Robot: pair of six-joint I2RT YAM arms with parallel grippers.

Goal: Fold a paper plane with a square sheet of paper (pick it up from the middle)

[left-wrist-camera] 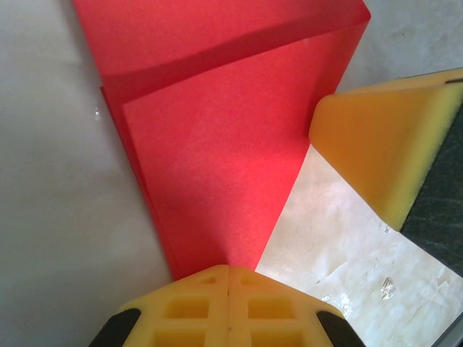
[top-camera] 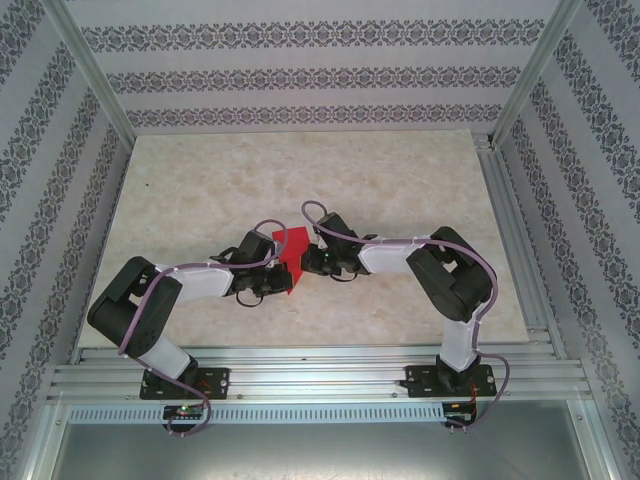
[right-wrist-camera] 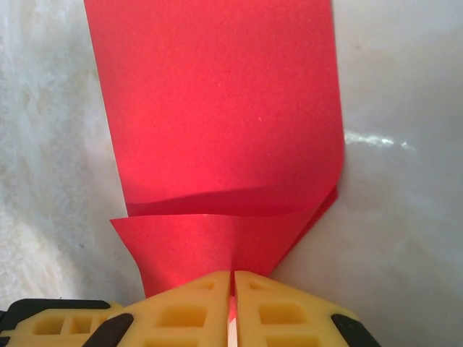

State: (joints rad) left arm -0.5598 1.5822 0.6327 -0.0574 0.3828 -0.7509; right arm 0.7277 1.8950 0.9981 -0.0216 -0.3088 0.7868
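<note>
The square sheet of paper point(top-camera: 291, 256) is bright red and folded over on itself in layers, at the middle of the table between the two arms. My left gripper point(top-camera: 274, 280) is shut on its near-left end. In the left wrist view the closed yellow fingertips point(left-wrist-camera: 228, 270) pinch the narrow end of the sheet point(left-wrist-camera: 217, 144). My right gripper point(top-camera: 309, 262) is shut on the sheet's right edge. In the right wrist view the paper point(right-wrist-camera: 217, 108) runs into its gripper point(right-wrist-camera: 233, 276), with a loose flap curling above. No paper plane is in view.
The marble-patterned tabletop point(top-camera: 400, 190) lies open to the back and sides. Patterned walls and aluminium posts point(top-camera: 95, 70) box it in. A metal rail point(top-camera: 320, 380) carries both arm bases at the near edge. The right gripper's yellow finger point(left-wrist-camera: 383, 144) sits close beside the sheet.
</note>
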